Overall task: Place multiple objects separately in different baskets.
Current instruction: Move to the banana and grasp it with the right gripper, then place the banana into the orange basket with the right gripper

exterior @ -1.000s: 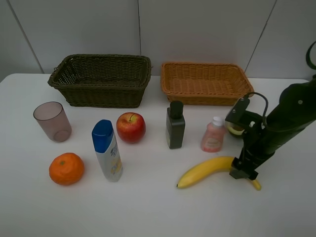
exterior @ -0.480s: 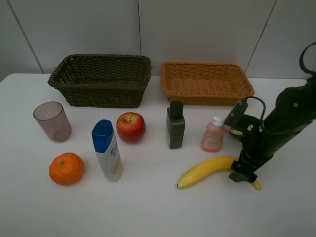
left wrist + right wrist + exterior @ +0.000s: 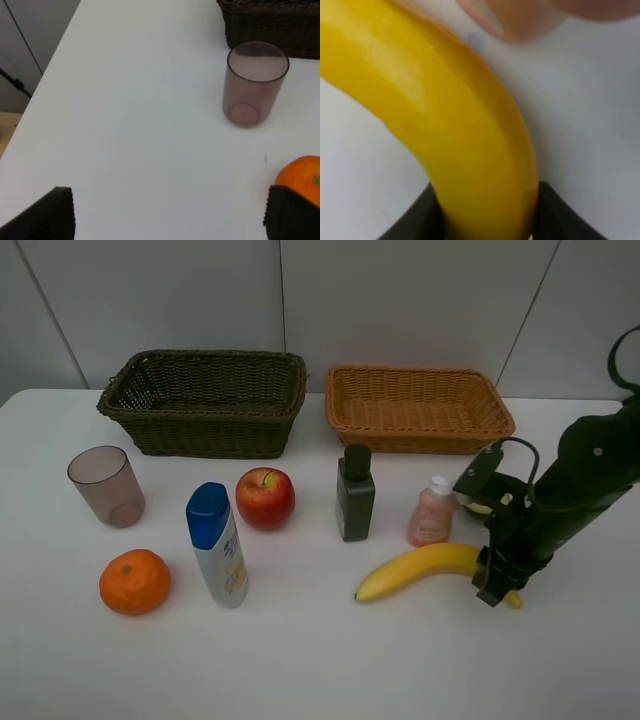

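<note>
My right gripper (image 3: 493, 585) is closed on the banana (image 3: 415, 568) near its stem end, low at the bench (image 3: 300, 670). Gripped off its middle, it may swing or slip when I lift, hitting the pink bottle (image 3: 432, 513) just beside.

Smooth, glossy-skinned banana (image 3: 470, 125) between the matt black jaws of the right gripper (image 3: 487, 215). Beyond them: rough woven wicker dark basket (image 3: 205, 435) and orange basket (image 3: 420, 440), translucent plastic cup (image 3: 105, 485), matt white table (image 3: 300, 670).

The avocado half (image 3: 480, 507) barely peeks from behind the right arm (image 3: 590, 470), and the right gripper (image 3: 492, 585) covers part of the banana (image 3: 415, 568)
</note>
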### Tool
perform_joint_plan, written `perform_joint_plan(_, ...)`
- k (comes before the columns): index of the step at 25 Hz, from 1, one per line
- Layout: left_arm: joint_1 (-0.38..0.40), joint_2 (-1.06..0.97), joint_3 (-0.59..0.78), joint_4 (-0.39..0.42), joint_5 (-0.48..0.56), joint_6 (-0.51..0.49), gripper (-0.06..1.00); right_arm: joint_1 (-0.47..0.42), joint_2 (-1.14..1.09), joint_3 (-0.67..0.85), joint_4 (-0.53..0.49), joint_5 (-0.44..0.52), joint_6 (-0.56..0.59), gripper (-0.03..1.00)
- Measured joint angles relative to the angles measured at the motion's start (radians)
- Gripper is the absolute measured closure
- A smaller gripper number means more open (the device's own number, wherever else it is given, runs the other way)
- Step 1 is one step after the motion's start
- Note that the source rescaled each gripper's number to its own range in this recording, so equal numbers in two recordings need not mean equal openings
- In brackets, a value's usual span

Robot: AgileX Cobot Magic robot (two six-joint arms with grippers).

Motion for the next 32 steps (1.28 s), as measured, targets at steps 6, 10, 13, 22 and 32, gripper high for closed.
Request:
perform_joint_plan(6,0.0,0.0,0.0,0.0,0.0,0.0,-0.05,0.0,0.0,0.0,0.004,0.003,0.0,0.91)
perform_joint_plan(10,0.0,0.0,0.0,0.0,0.0,0.0,-0.05,0.0,0.001,0.0,0.005,0.006,0.0,0.91)
perform_joint_plan(13,0.0,0.0,0.0,0.0,0.0,0.0,-0.05,0.0,0.001,0.0,0.005,0.017,0.0,0.91)
perform_joint_plan(22,0.0,0.0,0.0,0.0,0.0,0.0,-0.05,0.0,-0.018,-0.001,0.006,0.077,-0.028,0.91)
perform_joint_plan(32,0.0,0.0,0.0,0.0,0.0,0.0,-0.05,0.0,-0.177,0.0,0.009,0.16,-0.048,0.91)
